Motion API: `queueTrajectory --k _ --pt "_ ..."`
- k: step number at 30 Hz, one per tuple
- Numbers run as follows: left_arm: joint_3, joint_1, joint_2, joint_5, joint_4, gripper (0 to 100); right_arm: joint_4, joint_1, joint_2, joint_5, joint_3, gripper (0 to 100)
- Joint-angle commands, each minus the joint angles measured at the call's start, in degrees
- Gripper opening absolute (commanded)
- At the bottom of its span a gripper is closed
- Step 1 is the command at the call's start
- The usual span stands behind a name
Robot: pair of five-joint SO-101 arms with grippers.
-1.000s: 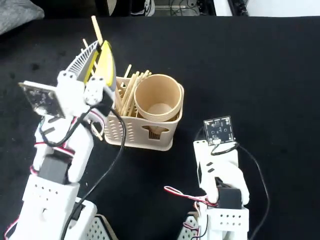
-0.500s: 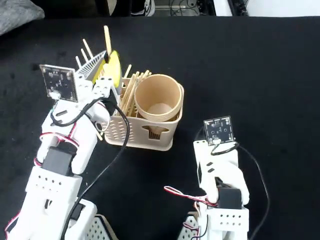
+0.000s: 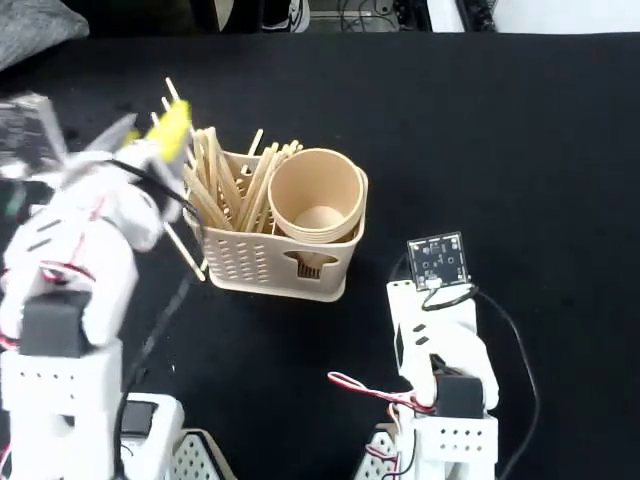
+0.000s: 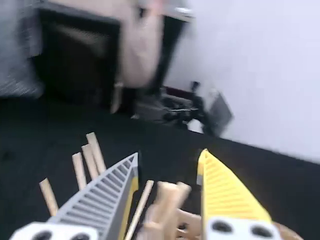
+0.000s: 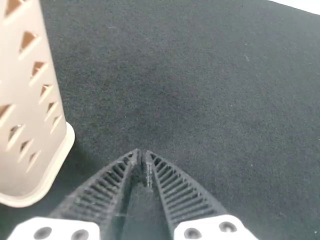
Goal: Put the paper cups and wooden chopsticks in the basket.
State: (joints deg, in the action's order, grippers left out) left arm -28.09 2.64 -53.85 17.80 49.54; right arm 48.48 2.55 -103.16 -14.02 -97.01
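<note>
High view: the basket (image 3: 270, 268) stands on the black desk (image 3: 520, 140). Stacked paper cups (image 3: 315, 195) sit in the part nearer the right arm, and a sheaf of wooden chopsticks (image 3: 232, 178) leans in the part nearer the left arm. Several loose chopsticks lie slanted just outside the basket's wall on the left arm's side. The left pincer (image 4: 169, 156) hangs above the chopstick tops, its grey and yellow fingers spread wide, with stick ends showing in the gap. The right pincer (image 5: 142, 159) sits low over the bare desk beside the basket's wall, its fingers pressed together on nothing.
</note>
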Motion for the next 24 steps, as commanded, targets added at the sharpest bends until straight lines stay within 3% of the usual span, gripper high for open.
queueTrajectory --k 1,6,18,24 --pt "6.90 8.66 8.00 10.90 2.99 20 0.18 0.79 -3.21 -0.09 0.40 1.1" --pt "9.36 11.56 23.56 16.70 0.62 20 0.18 0.79 -3.21 -0.09 0.40 1.1" --pt "25.80 11.82 63.65 16.79 -1.85 19 0.18 0.79 -3.21 -0.09 0.40 1.1" --pt "42.95 13.49 78.95 16.70 10.29 17 0.18 0.79 -3.21 -0.09 0.40 1.1"
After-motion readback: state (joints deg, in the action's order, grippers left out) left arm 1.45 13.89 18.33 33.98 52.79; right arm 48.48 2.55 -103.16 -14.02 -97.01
